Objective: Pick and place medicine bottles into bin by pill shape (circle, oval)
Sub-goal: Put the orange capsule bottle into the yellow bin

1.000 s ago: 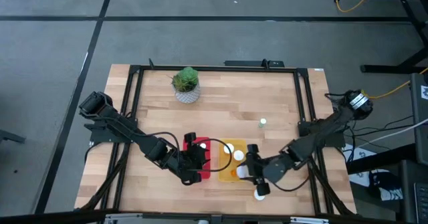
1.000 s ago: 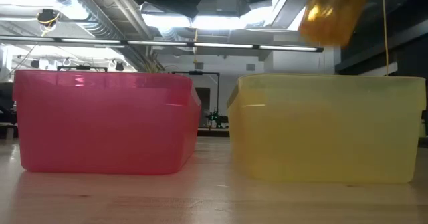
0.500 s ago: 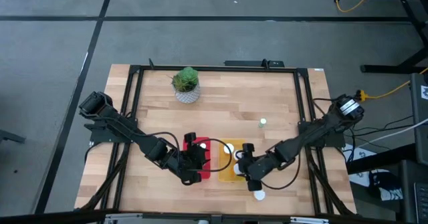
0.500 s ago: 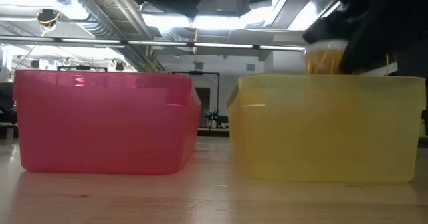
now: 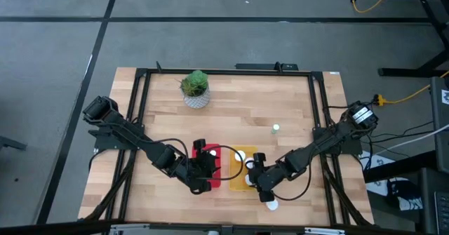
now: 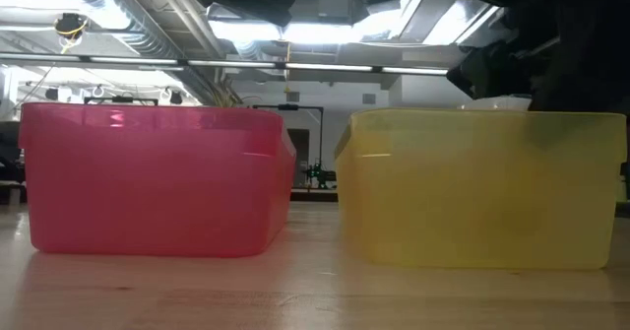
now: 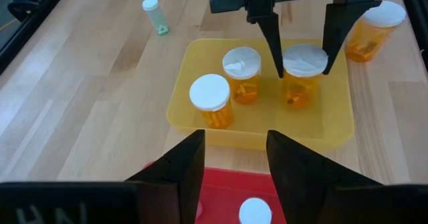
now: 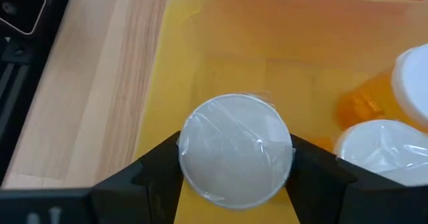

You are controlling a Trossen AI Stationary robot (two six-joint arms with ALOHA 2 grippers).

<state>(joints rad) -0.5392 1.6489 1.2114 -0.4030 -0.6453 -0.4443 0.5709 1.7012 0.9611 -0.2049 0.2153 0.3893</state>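
Table [image 5: 231, 116]: light wood, dark frame rails along its edges; open board across the upper and middle high view, all action crowded at lower centre.
Red bin [image 6: 153, 177]: left in low view, walls translucent; at least two bottles inside, cut off at the frame's bottom edge in left wrist view.
Yellow bin [image 7: 338, 127]: just right of the red bin, a narrow gap between them in low view. Contents hazy through the wall there.
Right gripper [image 7: 301, 50]: over the yellow bin's right part, fingers [image 8: 321, 174] closed on the cap sides of a held bottle [image 8: 235, 158].
Held bottle: upright, long axis vertical, cap up, body down inside the bin; in low view only the cap rim [image 6: 495, 103] peeks above the wall.
Other bottles in yellow bin: two [image 7: 241, 73] [image 7: 210, 100], upright, close together, clear of the held one.
Bottle outside bin [image 7: 369, 30]: on the table just beyond the yellow bin's far corner, upright.
Small green-tinted bottle [image 5: 276, 129]: alone mid-table, well apart, free room all round.
Left gripper [image 7: 234, 164]: over the red bin, fingers spread apart, holding nothing.
Potted plant [image 5: 196, 88]: upper left of table.
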